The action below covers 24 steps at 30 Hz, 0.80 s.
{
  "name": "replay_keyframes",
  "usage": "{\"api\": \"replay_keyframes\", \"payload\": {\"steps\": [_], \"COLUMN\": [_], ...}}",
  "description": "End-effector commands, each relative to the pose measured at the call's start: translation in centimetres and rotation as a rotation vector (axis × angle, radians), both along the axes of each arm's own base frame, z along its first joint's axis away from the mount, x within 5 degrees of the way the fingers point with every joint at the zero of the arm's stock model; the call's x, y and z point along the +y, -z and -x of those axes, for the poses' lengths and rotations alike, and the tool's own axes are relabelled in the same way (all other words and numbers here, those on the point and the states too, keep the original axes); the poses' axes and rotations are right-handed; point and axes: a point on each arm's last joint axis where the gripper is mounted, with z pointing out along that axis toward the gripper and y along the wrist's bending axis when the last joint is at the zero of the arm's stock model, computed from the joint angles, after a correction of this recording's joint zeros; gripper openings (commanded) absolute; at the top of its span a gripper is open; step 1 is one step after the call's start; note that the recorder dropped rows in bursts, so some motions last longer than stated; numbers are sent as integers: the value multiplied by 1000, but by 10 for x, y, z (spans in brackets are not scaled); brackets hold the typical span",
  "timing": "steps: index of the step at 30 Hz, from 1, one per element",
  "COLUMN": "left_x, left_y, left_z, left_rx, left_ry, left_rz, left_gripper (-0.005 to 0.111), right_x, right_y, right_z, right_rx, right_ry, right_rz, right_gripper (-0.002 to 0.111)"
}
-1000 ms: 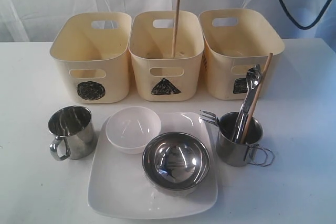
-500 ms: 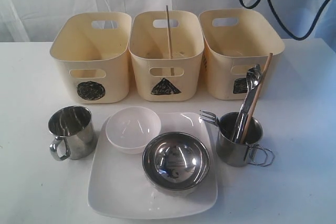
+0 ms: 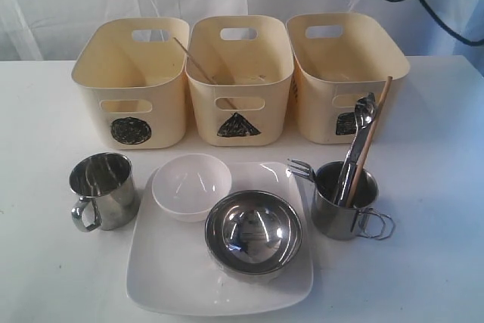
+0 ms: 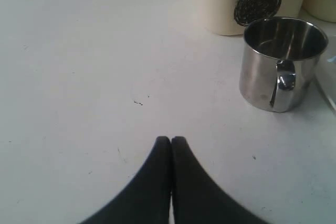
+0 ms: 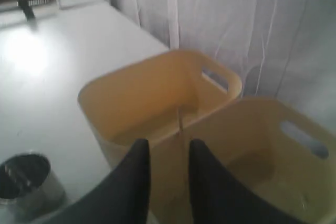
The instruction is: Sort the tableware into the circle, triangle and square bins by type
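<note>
The left gripper (image 4: 170, 140) hangs low over the bare white table (image 3: 439, 187), its two dark fingers pressed together with nothing between them. Just beside it, an empty steel mug (image 3: 102, 189) stands upright in front of the circle bin (image 3: 130, 81). A single wooden chopstick (image 3: 198, 69) lies slanted in the triangle bin (image 3: 240, 77). Its upper end leans over the wall shared with the circle bin, and its lower part shows through the front handle cutout. In front of the bins, the large square white plate (image 3: 219, 281) carries the small white bowl (image 3: 191, 185) at its rear left and the steel bowl (image 3: 253, 232) nearer the front, the two bowls touching or almost so. To the right, touching the plate's edge or just off it, a second steel mug (image 3: 344, 203) holds the metal cutlery (image 3: 354, 158) and another chopstick (image 3: 376, 120), all but the fork leaning toward the square bin (image 3: 344, 73) behind. The right gripper (image 5: 168, 144) hovers high above the triangle and square bins, fingers a narrow gap apart and empty.
</note>
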Motion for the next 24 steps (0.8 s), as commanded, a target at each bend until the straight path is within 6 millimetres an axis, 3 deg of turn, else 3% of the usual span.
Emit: {"api": "replay_keyframes", "payload": {"steps": [1, 8, 14, 18, 24], "left_x": [0, 0, 0, 0, 0], "left_y": [1, 1, 1, 1, 1], "left_z": [0, 0, 0, 0, 0], "left_rx": [-4, -4, -4, -4, -4], "left_ry": [-3, -3, -3, -3, -3], "left_rz": [7, 7, 7, 7, 7], "left_gripper": [0, 0, 0, 0, 0], "right_x": [-14, -34, -55, -67, -81], "right_y": [0, -4, 4, 24, 56], "right_z": [23, 62, 106, 133, 143], "right_rx": [158, 201, 204, 287, 363], "right_ry": [-50, 101, 366, 541, 760], "right_rz": [104, 43, -43, -139, -226], "right_gripper": [0, 0, 0, 0, 1]}}
